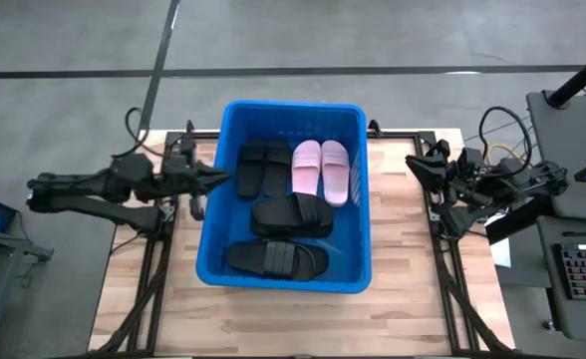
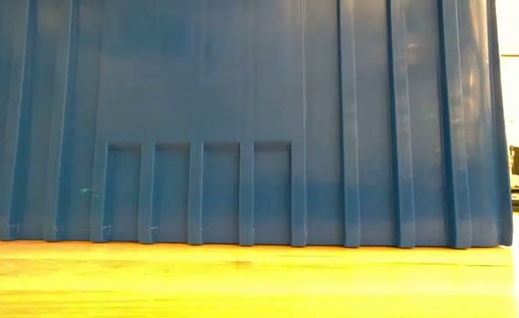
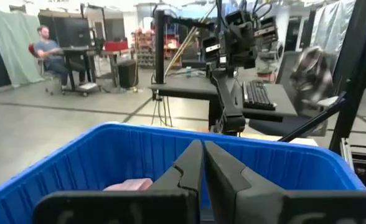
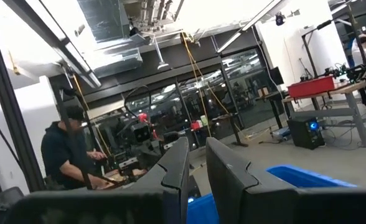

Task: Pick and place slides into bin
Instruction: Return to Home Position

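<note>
Left pincer (image 3: pixel 201 152), closed, masks most slides (image 1: pixel 273 259) in wrist view

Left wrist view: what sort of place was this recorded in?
Probably a robotics lab or workshop: a person seated at monitors, bare ducting overhead, and a wide concrete floor.

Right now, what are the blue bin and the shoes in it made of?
The bin looks like hard moulded plastic: bright blue and smooth, with stiff ribbed walls. The black slides and pink slides seem to be soft rubber or foam, matte with no shine, though I can't be sure which.
</note>
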Controlling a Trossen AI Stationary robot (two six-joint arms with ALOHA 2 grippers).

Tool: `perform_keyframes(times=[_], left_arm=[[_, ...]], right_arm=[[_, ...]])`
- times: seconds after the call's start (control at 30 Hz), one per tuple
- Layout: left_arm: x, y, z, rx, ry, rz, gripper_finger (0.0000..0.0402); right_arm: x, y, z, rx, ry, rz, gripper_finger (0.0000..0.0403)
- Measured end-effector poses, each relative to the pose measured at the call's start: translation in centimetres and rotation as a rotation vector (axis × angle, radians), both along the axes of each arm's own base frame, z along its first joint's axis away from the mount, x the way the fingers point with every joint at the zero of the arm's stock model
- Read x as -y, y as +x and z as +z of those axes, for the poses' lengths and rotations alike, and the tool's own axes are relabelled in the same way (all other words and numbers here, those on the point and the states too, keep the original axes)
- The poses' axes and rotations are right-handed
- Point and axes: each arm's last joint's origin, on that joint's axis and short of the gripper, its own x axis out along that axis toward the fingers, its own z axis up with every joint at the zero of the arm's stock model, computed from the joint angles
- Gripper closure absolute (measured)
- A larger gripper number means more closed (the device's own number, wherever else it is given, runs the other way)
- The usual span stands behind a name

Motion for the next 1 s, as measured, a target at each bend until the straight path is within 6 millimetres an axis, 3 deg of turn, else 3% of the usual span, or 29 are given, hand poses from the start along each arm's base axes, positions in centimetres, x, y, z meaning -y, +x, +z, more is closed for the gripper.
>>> perform_keyframes(times=[0.33,0.67,0.77,1.0], left_arm=[[-0.2,-3.6,-3.6,0.044,0.022,-0.001,0.0402],[-0.4,-7.5,-7.9,0.223,0.037,-0.022,0.0402],[-0.4,-7.9,-9.2,0.25,0.036,-0.024,0.0402],[-0.1,-6.2,-11.4,0.187,0.037,-0.075,0.0401]], right_arm=[[0.1,0.6,-0.3,-0.038,0.038,-0.105,0.0355],[-0.2,1.7,-0.8,-0.084,0.038,-0.149,0.0355],[-0.3,2.1,-1.0,-0.1,0.044,-0.165,0.0355],[-0.7,3.2,-1.5,-0.124,0.071,-0.165,0.0355]])
